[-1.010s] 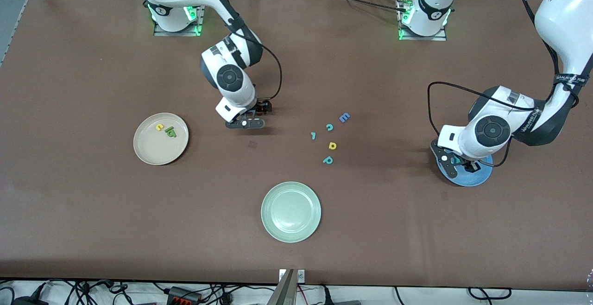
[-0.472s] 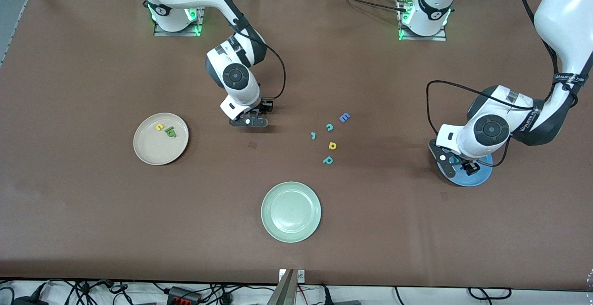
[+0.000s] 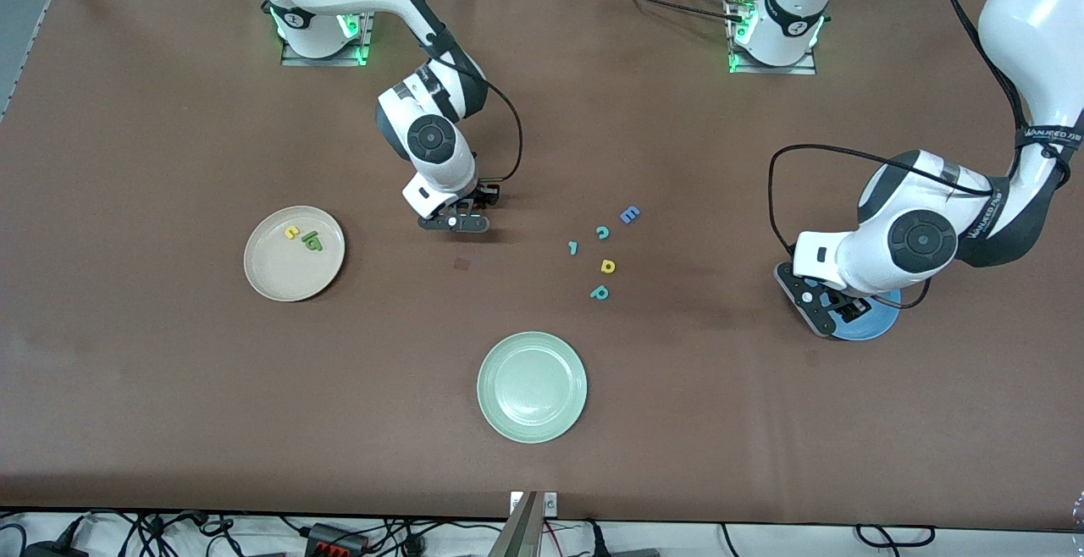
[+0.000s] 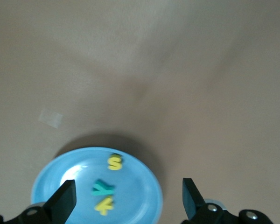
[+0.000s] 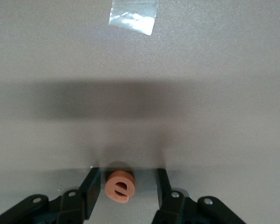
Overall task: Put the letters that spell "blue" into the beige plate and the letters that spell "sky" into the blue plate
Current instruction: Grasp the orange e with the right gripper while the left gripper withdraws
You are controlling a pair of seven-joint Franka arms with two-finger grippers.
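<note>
Front view: blue plate (image 3: 872,326) mostly covered by the left arm's wrist and left gripper (image 3: 834,307); its letters cannot be seen there. Orange e (image 5: 119,186) hidden in front view under the right gripper (image 3: 461,217). Letters in the beige plate (image 3: 271,273) too small to read. Both wrist views crop the fingers' bases.

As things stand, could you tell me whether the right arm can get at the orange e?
Probably yes: the right gripper is low at the table with the orange e between its fingers and nothing in the way.

A robotics lab — bolted arm bases (image 3: 320,36), cables (image 3: 339,532).
</note>
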